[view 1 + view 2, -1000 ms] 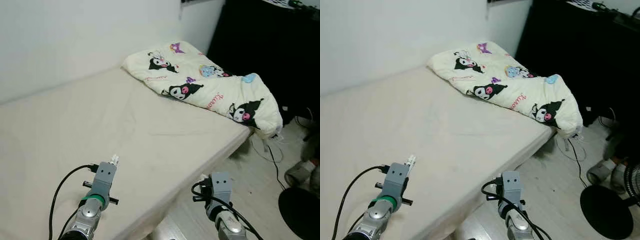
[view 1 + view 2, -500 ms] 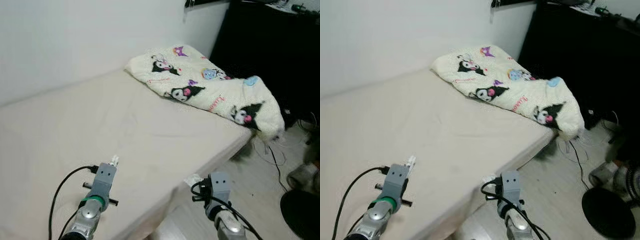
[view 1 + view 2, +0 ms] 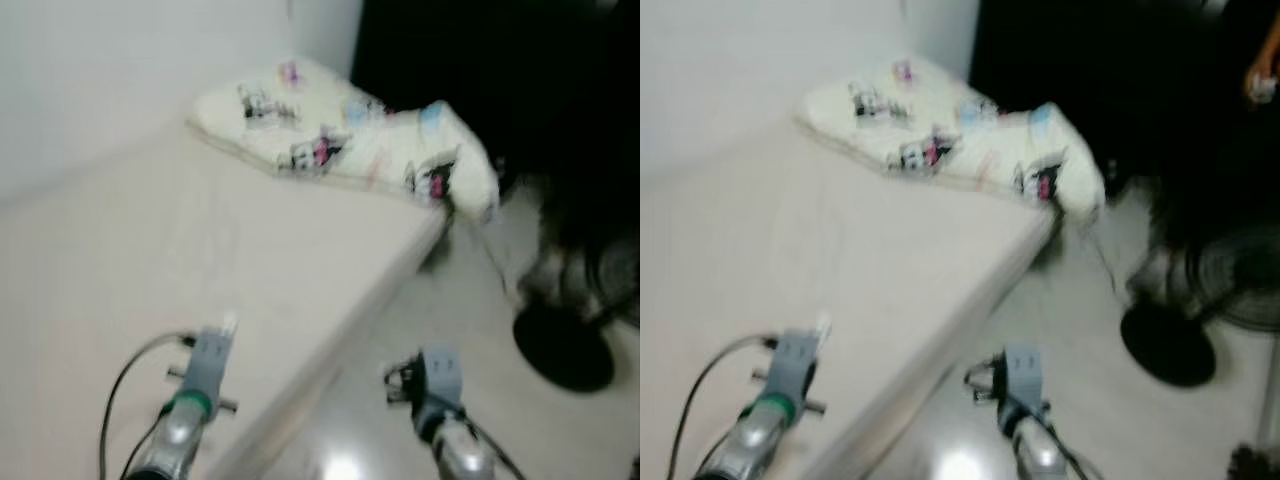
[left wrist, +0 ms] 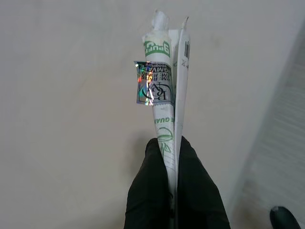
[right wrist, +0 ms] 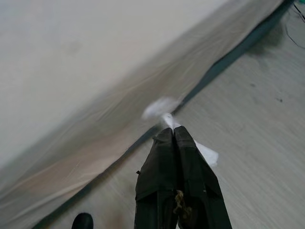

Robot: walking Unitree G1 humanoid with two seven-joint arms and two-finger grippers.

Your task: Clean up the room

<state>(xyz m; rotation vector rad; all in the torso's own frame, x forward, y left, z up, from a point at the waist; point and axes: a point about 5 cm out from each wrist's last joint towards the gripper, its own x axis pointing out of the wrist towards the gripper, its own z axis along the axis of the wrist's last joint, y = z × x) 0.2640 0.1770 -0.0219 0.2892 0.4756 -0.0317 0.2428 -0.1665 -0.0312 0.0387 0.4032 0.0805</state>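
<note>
Blurred bedroom: bare beige mattress across the left of the frame, patterned quilt bunched at upper centre. Lower left, left gripper clamped on a printed white wrapper. Lower centre, right gripper pinched on a white scrap above the pale floor. Black fan base at right.

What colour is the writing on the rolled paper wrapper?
Green on the white rolled paper wrapper, clearest in the left wrist view.

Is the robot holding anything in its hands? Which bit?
Left gripper pinches a white-and-green wrapper by its lower end. Right gripper pinches a white scrap near its middle.
</note>
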